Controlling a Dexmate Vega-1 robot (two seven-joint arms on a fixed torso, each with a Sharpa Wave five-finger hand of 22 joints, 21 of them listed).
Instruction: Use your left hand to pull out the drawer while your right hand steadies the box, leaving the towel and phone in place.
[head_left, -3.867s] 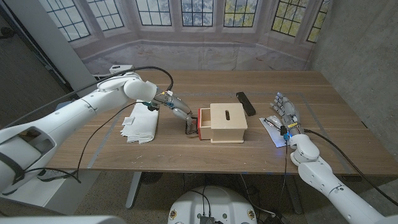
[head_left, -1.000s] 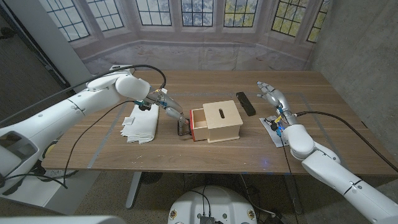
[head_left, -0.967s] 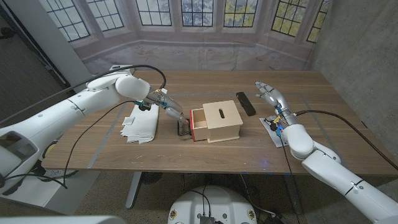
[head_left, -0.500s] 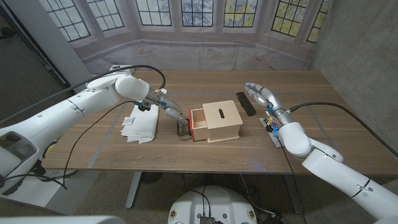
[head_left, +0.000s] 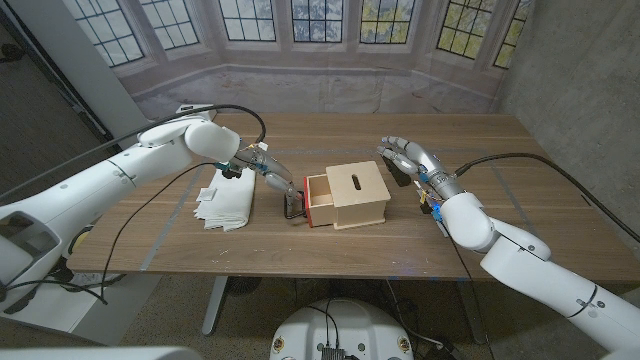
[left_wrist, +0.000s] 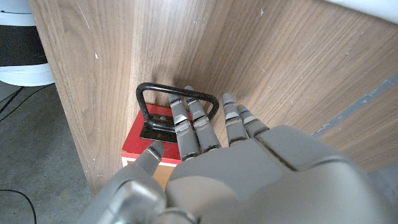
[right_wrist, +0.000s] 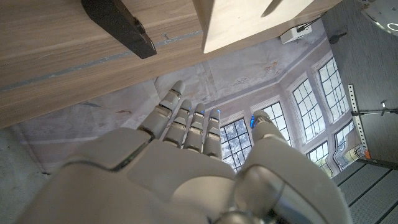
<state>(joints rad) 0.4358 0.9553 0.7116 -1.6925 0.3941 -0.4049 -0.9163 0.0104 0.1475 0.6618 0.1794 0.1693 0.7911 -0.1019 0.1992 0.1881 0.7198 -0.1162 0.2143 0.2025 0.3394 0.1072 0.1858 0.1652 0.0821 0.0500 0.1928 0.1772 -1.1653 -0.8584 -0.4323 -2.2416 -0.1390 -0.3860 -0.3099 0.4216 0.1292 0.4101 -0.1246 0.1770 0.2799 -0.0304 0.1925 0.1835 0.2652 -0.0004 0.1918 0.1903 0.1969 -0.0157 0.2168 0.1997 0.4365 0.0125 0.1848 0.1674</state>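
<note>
From the head view, the wooden box (head_left: 358, 195) is seen at mid-tabletop (head_left: 300, 235), its red-faced drawer (head_left: 315, 200) partly drawn out toward the left hand (head_left: 272, 177). The black wire handle (head_left: 294, 207) is reached by that hand's fingertips, apparently hooked through it; the drawer's travel runs straight along the line from box to left hand, so the pull is judged to go directly back along that arm. The right hand (head_left: 408, 158) is held with fingers spread, empty, hovering just beyond the box's far side and not yet touching it, over the dark phone (head_left: 398, 165). The white towel (head_left: 226, 198) is seen beyond the left hand, away from the box.

In the left wrist view, the fingers (left_wrist: 186, 127) are seen laid through the handle loop (left_wrist: 177, 106), directly ahead of the palm, on the red front (left_wrist: 143, 146).

In the right wrist view, the fingers (right_wrist: 186, 124) are splayed, holding nothing; the phone (right_wrist: 118, 26) and the box corner (right_wrist: 249, 18) lie ahead of the fingertips, apart from them.
</note>
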